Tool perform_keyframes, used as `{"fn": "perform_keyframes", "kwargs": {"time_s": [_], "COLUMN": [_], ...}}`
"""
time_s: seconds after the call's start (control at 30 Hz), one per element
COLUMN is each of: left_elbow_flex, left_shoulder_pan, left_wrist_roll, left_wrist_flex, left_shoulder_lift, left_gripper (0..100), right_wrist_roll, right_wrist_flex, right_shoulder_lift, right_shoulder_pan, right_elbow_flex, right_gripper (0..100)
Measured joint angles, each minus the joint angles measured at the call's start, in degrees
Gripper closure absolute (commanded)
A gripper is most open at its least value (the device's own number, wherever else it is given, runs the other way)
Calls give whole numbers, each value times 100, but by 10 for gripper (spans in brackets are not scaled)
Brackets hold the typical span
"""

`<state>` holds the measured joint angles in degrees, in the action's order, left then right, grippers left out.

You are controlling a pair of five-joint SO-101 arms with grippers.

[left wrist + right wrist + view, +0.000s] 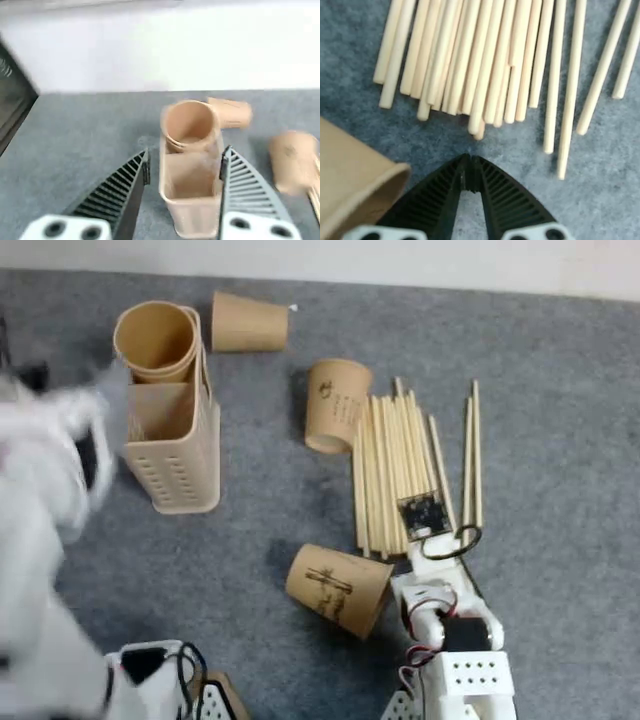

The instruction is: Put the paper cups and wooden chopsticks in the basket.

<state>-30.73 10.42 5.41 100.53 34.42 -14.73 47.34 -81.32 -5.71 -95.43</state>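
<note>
**Chopsticks just ahead of the closed right gripper**

The right gripper (471, 165) has its fingers pressed together and holds nothing. Its tips sit just short of the near ends of the chopsticks (485, 60), which lie in a loose bundle on the grey carpet (560, 360). A fallen cup (355, 180) lies beside it. The left gripper (186, 151) is spread wide, with the basket (192, 210) ahead between its fingers. Stacked cups (190, 125) stand in the basket's far compartment.

Perhaps 2 nested cups (157, 340) stand in the basket (180, 475); chopsticks (395, 460) lie to its right.
</note>
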Motion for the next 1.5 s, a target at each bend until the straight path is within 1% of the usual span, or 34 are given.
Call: {"fn": "perform_keyframes", "kwargs": {"time_s": [0.07,0.13,0.23,0.3,0.4,0.57,0.63,0.73,0.8,0.87,0.93,1.0,1.2,1.27,1.4,1.5], "left_elbow_flex": [941,1987,3323,3851,4220,4738,5011,5398,5503,5503,5433,5240,4607,4510,4484,4484], "left_shoulder_pan": [-448,-914,-1512,-1890,-2514,-3596,-3807,-3868,-3842,-3701,-3297,-2716,-1143,-703,-88,273], "left_wrist_roll": [343,607,738,756,774,774,774,774,774,774,730,668,782,791,1073,1248], "left_wrist_flex": [0,0,0,0,0,-35,-193,-466,-580,-633,-633,-633,-633,-633,-633,-642], "left_shoulder_lift": [466,747,870,862,958,905,905,932,932,941,941,941,941,941,941,941], "left_gripper": [752,752,752,752,752,748,748,750,751,751,751,751,748,748,748,748], "right_wrist_roll": [0,0,211,273,308,308,220,18,-79,-114,-114,-158,-193,-334,-844,-1451], "right_wrist_flex": [105,246,501,712,1081,1899,2198,2462,2549,2664,2840,2901,2927,2954,2971,2989], "right_shoulder_lift": [0,0,0,0,9,9,-9,-44,-35,-35,-35,-26,-26,-26,-26,-18], "right_shoulder_pan": [396,949,1741,2040,2180,2207,2224,2215,2198,1943,1495,985,-448,-835,-1477,-1609], "right_elbow_flex": [70,378,932,1345,1996,3165,3499,3692,3727,3727,3727,3727,3727,3727,3543,3095], "right_gripper": [971,971,971,971,971,971,971,970,946,894,845,813,810,810,810,810]}}
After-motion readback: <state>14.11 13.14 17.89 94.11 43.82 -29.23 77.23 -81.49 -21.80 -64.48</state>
